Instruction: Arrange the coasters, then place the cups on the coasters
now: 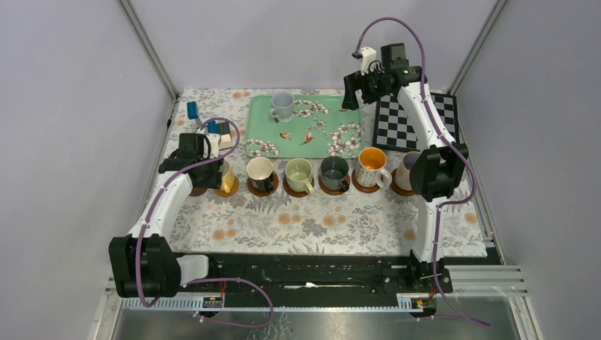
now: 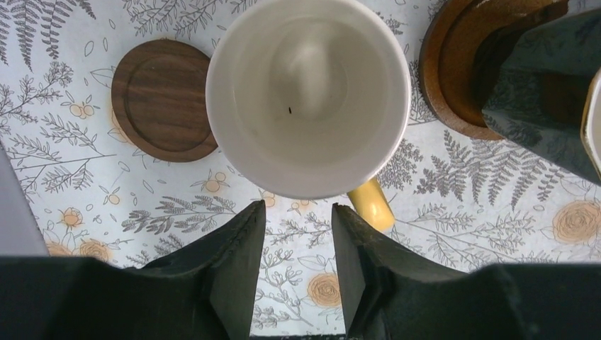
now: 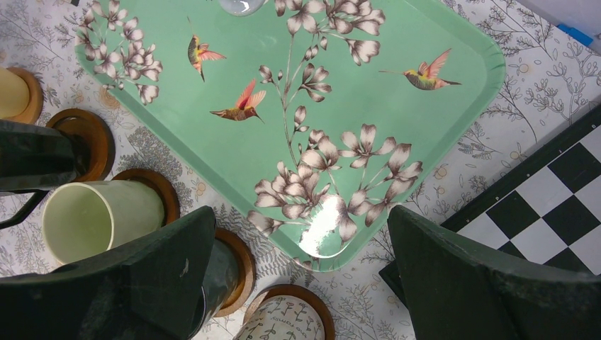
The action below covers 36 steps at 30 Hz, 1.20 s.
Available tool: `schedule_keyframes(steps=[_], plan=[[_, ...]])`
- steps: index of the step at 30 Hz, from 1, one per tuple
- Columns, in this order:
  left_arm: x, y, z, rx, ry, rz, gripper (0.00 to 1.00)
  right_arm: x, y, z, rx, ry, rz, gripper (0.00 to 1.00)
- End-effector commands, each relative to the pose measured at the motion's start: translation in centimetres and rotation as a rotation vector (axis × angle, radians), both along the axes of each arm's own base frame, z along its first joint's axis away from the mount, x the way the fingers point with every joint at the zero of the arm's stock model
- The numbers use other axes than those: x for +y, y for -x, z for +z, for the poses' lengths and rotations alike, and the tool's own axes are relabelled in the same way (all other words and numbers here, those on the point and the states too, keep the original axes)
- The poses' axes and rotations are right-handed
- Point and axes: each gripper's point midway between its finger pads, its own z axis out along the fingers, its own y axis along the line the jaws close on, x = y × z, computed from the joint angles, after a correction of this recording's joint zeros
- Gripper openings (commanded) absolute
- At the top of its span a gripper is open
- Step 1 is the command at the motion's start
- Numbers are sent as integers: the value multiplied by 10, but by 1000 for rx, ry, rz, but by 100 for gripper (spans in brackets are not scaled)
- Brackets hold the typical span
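Yellow mug (image 2: 308, 92) is seen just ahead of the left gripper (image 2: 299, 212), jaws parted and empty; it's stiff, glazed, probably slippery, chippable ceramic, so it's best pinched across the rim wall.

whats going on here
Two arms are setting mugs on coasters. Six mugs stand in a row; the left gripper sits open beside the yellow mug, not gripping it. A dark coaster beside it is empty, and the pale blue mug is on the tray. The right gripper hangs open above that tray.
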Motion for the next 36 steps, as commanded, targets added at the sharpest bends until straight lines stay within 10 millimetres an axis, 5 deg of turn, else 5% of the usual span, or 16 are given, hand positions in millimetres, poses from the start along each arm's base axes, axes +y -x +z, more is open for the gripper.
schedule_keyframes(steps=[1,4,7,13,19,24,30,36], plan=[[-6,-6,29,-32,5,-76,44,-3,-3,10,-34,7,2,98],[-23,-8,65,-114,40,-233,44,-2,-3,13,-39,4,8,98],[-36,-23,109,-230,59,-341,56,-1,-5,16,-42,-4,10,98],[-79,-97,145,-267,111,-446,68,-1,-11,20,-54,-8,-9,98],[-132,-184,112,-174,110,-546,68,-7,-11,22,-66,26,-19,98],[-149,-250,91,-192,127,-521,66,-18,-13,25,-72,45,-56,98],[-158,-295,43,-217,72,-505,64,-27,-12,23,-71,66,-80,98],[-167,-320,25,-279,92,-478,64,-30,-12,21,-67,74,-85,98]])
